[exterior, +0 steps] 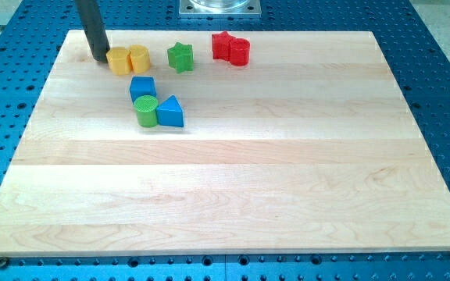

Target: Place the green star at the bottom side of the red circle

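One green star (180, 56) – small, five-pointed, upright – no pincer shows; my tip (100, 57).

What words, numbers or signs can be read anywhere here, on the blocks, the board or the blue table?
None: no text, number or sign shows in this view.
The wooden board, the blue table with its holes, the green star, the red blocks and my tip are all unmarked.
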